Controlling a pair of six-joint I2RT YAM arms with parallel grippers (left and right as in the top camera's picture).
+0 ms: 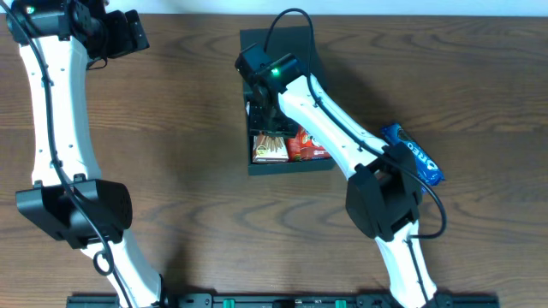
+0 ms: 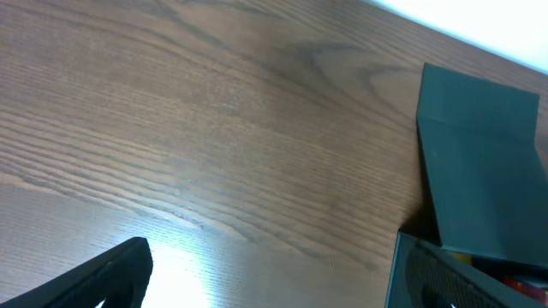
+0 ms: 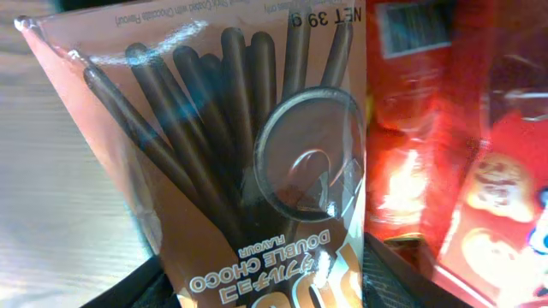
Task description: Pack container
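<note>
— Where is the container?

— Far-centre on the wooden table, its lid folded open towards the far side. In the left wrist view it sits at the right edge.

— What's in it?

— A chocolate-stick pack lies in the near part, with a red packet just to its right. They touch, as far as I can see.

— And the right gripper?

— Low over the container, just on the far side of the pack. Its wrist camera shows the pack filling the view, with the fingers flanking its lower end. Whether they pinch it or merely stand beside it, I cannot tell.

— The left gripper?

— Far-left, well apart from the container. It is released: its fingers are spread wide over bare wood with nothing between them.

— Anything outside the container?

— A blue biscuit packet lies on the table to the container's right, partly under the right arm.
</note>
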